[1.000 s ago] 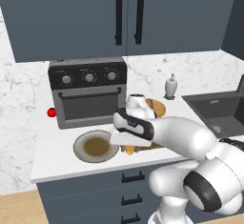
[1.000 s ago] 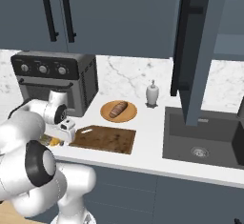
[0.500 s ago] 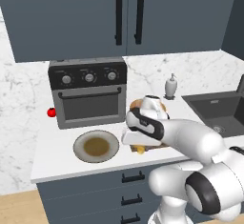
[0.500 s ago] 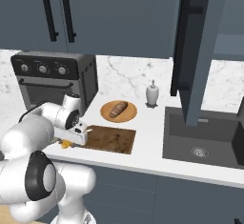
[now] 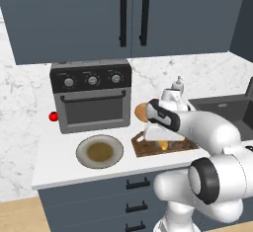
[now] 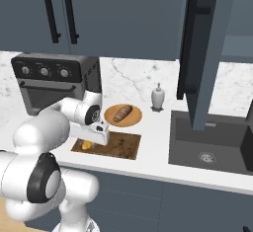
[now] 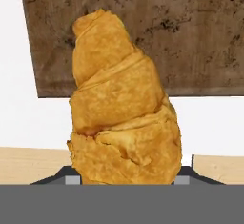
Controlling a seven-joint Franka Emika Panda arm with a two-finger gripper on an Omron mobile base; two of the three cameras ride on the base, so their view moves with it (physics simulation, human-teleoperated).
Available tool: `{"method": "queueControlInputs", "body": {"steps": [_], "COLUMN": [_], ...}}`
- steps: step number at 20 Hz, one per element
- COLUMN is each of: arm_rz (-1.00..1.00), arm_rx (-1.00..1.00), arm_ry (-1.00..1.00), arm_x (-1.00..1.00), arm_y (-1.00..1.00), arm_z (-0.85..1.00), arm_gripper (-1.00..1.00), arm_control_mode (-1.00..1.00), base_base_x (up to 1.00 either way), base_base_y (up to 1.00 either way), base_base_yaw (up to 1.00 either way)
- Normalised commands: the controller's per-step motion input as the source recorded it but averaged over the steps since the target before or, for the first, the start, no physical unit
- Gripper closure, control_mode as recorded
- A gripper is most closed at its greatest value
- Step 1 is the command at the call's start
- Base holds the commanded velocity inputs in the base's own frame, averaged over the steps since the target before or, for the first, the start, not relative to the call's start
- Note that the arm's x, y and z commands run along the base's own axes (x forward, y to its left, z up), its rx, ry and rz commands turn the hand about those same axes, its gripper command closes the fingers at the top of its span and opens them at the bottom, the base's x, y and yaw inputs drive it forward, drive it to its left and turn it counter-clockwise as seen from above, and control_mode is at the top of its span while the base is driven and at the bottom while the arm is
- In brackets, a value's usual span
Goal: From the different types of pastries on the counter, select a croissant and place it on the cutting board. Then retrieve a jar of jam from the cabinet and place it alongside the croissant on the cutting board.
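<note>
the arm is reaching forward and bending down over the bench [image 5: 59, 164], its hand [image 6: 94, 138] pointing at the cutting board [image 6: 121, 145] and clamping tight on the croissant [image 7: 121, 108], which is hanging just above the board's near end.

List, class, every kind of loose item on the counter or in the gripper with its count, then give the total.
Croissant, in the gripper: 1
Cutting board: 1
Plates, one brown, one with a bread roll: 2
Bottle: 1
Tomato: 1
Toaster oven: 1
Bread roll: 1
Total: 8
</note>
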Motion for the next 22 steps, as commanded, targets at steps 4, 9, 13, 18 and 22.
{"method": "queueControlInputs", "body": {"steps": [4, 9, 13, 18, 22], "arm_rz": [-0.08, -0.10, 0.00, -0.03, -0.09], "arm_rx": [0.00, -0.02, -0.05, -0.02, -0.07], "arm_ry": [0.00, 0.10, 0.02, 0.00, -0.01], "arm_x": [0.44, 0.23, 0.22, 0.22, 0.10], "arm_y": [0.09, -0.14, -0.19, 0.00, 0.00], "arm_z": [0.12, 0.04, 0.00, 0.00, 0.00], "arm_gripper": [1.00, 1.00, 1.00, 1.00, 1.00], "arm_control_mode": [-1.00, -1.00, -1.00, -1.00, -1.00], "base_base_x": [0.00, 0.00, 0.00, 0.00, 0.00], "base_base_y": [0.00, 0.00, 0.00, 0.00, 0.00], "base_base_yaw": [0.00, 0.00, 0.00, 0.00, 0.00]}}
